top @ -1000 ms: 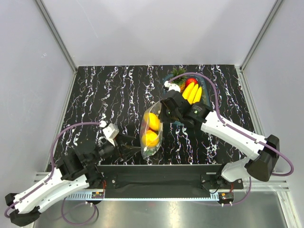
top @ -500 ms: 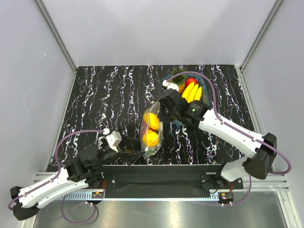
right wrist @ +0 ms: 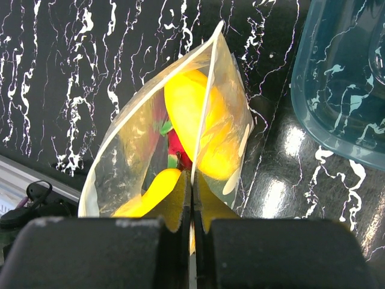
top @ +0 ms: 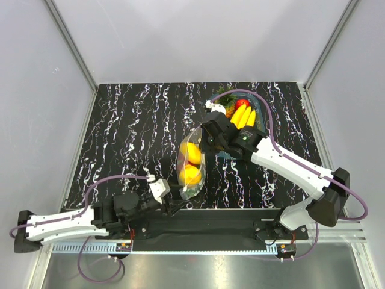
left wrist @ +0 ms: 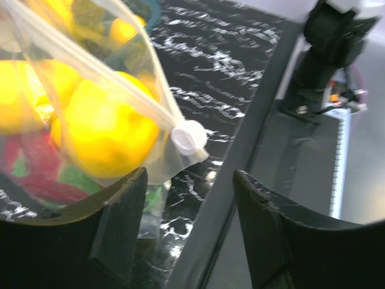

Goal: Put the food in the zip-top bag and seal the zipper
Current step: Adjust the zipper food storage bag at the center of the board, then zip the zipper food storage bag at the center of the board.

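The clear dotted zip-top bag [top: 192, 167] stands upright on the black marbled table, holding yellow fruits [top: 191, 175] and the pink-red dragon fruit [right wrist: 176, 148]. My right gripper [top: 203, 141] is shut on the bag's top edge, and its jaws [right wrist: 192, 183] pinch the zipper strip [right wrist: 206, 102]. My left gripper [top: 173, 206] is open at the bag's near bottom corner. In the left wrist view the gripper [left wrist: 189, 176] has its fingers apart just below the white zipper slider [left wrist: 188, 138], with a yellow fruit [left wrist: 105, 132] behind the plastic.
A teal oval basket [top: 260, 123] with bananas [top: 243, 117], a red fruit and a pineapple sits at the back right, behind my right arm. Its rim shows in the right wrist view [right wrist: 337, 96]. The table's near edge and a black rail [top: 198, 218] lie under my left gripper.
My left arm has swung lower and to the right, its gripper now closer to the near edge by the bag's bottom corner. The right gripper has barely moved and still holds the bag top.
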`<state>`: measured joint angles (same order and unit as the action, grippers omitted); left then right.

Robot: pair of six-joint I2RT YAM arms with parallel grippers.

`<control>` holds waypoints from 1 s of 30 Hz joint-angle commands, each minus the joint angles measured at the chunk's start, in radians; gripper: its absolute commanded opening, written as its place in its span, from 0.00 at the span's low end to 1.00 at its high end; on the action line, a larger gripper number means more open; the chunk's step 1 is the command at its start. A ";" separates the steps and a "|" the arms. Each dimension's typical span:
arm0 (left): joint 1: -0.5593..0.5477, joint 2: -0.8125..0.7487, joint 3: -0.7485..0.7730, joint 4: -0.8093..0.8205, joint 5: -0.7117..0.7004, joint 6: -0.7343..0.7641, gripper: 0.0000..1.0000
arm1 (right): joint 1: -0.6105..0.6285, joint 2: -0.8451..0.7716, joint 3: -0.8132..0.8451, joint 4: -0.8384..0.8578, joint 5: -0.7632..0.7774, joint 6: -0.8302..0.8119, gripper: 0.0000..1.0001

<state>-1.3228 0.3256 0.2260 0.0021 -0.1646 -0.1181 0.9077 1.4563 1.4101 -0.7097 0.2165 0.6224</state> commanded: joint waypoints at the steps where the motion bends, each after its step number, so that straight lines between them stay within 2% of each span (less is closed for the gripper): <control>1: -0.062 0.036 -0.008 0.133 -0.216 0.041 0.60 | -0.007 -0.011 0.044 0.009 0.001 0.000 0.00; 3: -0.079 0.052 -0.020 0.176 -0.259 0.047 0.54 | -0.007 -0.014 0.043 0.007 0.003 0.002 0.00; 9: -0.098 0.133 -0.024 0.280 -0.360 0.058 0.42 | -0.006 -0.024 0.033 0.004 -0.008 0.005 0.00; 14: -0.099 0.156 -0.036 0.364 -0.362 0.095 0.38 | -0.007 -0.030 0.026 0.006 -0.005 0.008 0.00; 16: -0.101 0.162 -0.025 0.352 -0.368 0.104 0.27 | -0.007 -0.033 0.024 0.007 -0.011 0.010 0.00; 19: -0.099 0.156 -0.014 0.335 -0.352 0.136 0.20 | -0.006 -0.033 0.021 0.003 -0.014 0.014 0.00; 20: -0.099 0.144 -0.011 0.332 -0.349 0.140 0.13 | -0.007 -0.031 0.020 0.001 -0.016 0.014 0.00; 23: -0.099 0.122 0.009 0.286 -0.354 0.135 0.00 | -0.007 -0.048 0.013 -0.013 -0.005 0.023 0.00; 26: -0.099 0.084 0.006 0.251 -0.378 0.124 0.00 | -0.007 -0.094 -0.006 -0.019 0.035 0.036 0.00; 30: -0.087 0.010 -0.042 0.280 -0.374 0.121 0.00 | -0.006 -0.151 -0.031 -0.039 0.078 0.054 0.00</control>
<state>-1.4178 0.3847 0.1989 0.2134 -0.5098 0.0040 0.9070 1.3857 1.3830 -0.7513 0.2302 0.6460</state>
